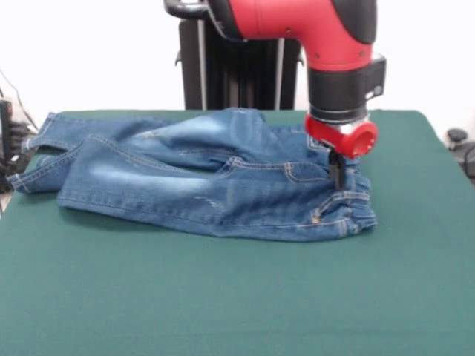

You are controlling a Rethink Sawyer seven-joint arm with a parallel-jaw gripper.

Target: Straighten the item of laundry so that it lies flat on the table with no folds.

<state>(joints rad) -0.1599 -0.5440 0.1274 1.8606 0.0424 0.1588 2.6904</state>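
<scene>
The jeans (208, 182) lie lengthwise across the far half of the green counter (237, 297), waistband to the right, legs overlapping and rumpled. The end effector (337, 172) is down near the waistband; whether it grips cannot be told.

Black upright stand (241, 70) behind table's far edge, centre of frame, with vertical bars and pale gaps between them. White wall (89, 52) fills background on both sides of it. At left edge, dark equipment (6, 137), partly cut off, with thin cable (16, 93) running up from it across wall. At right edge, small dark round-topped object (456, 136) just beyond table corner, another dark shape (469, 159) below it, cut by frame; what they are cannot be told.
</scene>
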